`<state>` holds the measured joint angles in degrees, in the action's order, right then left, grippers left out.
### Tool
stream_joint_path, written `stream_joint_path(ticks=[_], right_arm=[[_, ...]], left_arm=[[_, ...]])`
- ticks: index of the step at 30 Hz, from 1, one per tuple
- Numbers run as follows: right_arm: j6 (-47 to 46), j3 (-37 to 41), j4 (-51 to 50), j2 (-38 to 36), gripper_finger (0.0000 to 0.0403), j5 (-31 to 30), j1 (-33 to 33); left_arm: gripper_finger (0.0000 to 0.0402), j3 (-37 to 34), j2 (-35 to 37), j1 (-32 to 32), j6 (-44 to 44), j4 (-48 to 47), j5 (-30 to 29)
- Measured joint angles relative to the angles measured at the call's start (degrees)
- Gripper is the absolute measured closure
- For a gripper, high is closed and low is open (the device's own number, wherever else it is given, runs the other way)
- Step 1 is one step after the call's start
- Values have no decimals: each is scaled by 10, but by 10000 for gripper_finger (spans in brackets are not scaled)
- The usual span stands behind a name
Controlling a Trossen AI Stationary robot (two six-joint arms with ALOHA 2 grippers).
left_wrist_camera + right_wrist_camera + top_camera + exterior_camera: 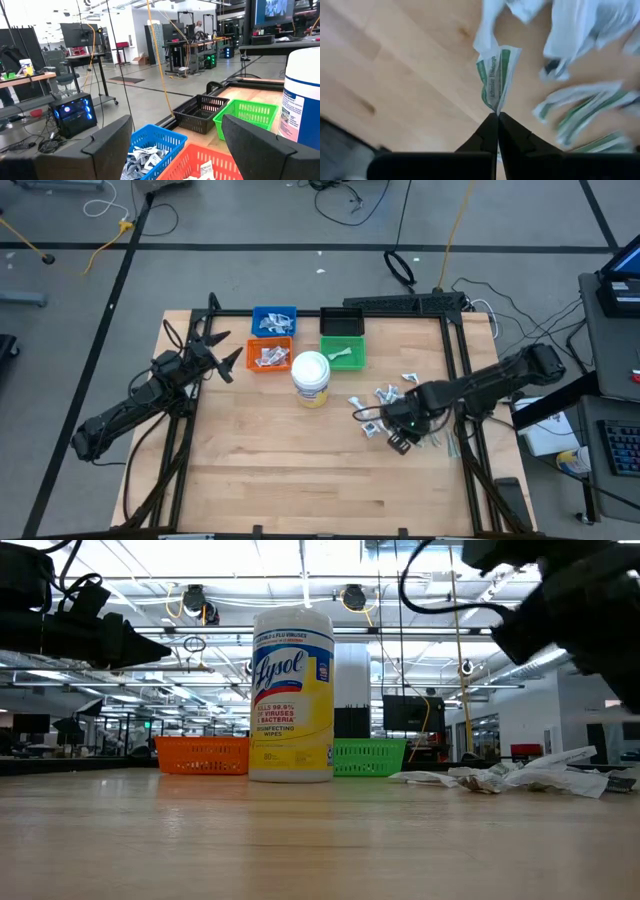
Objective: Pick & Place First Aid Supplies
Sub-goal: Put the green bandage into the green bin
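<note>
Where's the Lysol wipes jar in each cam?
High: Lysol wipes jar, table centre, just right of the orange bin.
Low: centre, upright, orange bin behind on its left.
Left wrist: right edge, partly cut off.
Right wrist: not in view.
Shared landmark: the orange bin.

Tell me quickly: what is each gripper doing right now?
Left gripper: open, empty, left of the orange bin.
Right gripper: shut on a green-printed bandage packet.

the jar [291,695] on the table carries a yellow label reading "lysol", "disinfecting wipes" and "99.9% of viruses & bacteria". a green-striped packet [495,77] reads "adhesive bandage".
</note>
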<state>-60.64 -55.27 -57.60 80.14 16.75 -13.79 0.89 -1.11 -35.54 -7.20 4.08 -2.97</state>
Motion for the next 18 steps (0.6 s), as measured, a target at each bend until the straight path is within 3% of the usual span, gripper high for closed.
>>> stream_joint_path(ticks=[9,18], right_arm=[[310,-53,-87,16,402,-12,127],[543,-168,-129,100,403,-62,276]], left_arm=[[91,0,0,0,0,0,0],[91,0,0,0,0,0,0]])
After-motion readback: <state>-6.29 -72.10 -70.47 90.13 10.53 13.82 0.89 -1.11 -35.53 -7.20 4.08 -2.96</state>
